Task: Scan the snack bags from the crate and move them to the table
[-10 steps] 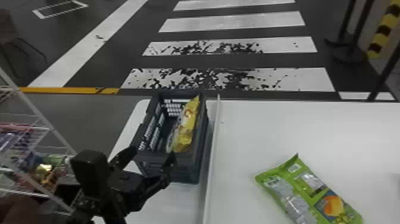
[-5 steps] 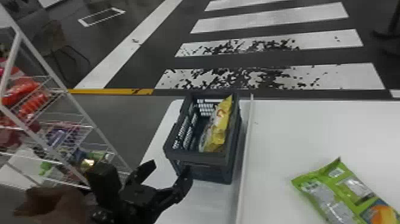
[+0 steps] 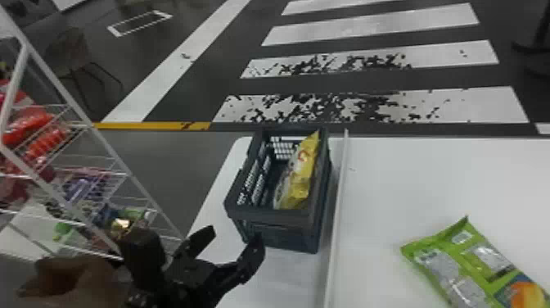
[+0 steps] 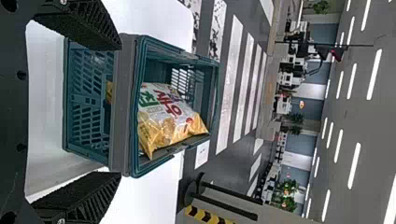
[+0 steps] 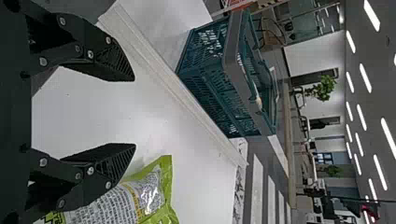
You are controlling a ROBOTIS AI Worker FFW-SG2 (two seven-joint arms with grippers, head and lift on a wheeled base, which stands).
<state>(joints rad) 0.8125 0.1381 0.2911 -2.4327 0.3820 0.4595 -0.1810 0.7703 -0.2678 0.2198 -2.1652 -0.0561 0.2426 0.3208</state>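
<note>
crate: matt plastic | yellow bag: glossy film | table: smooth

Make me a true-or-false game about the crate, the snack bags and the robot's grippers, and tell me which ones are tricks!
1. The green snack bag lies on the table. True.
2. The yellow snack bag lies outside the crate. False: the yellow snack bag is inside the crate.
3. The right gripper is open. True.
4. The left gripper holds a bag. False: the left gripper is open and empty.
</note>
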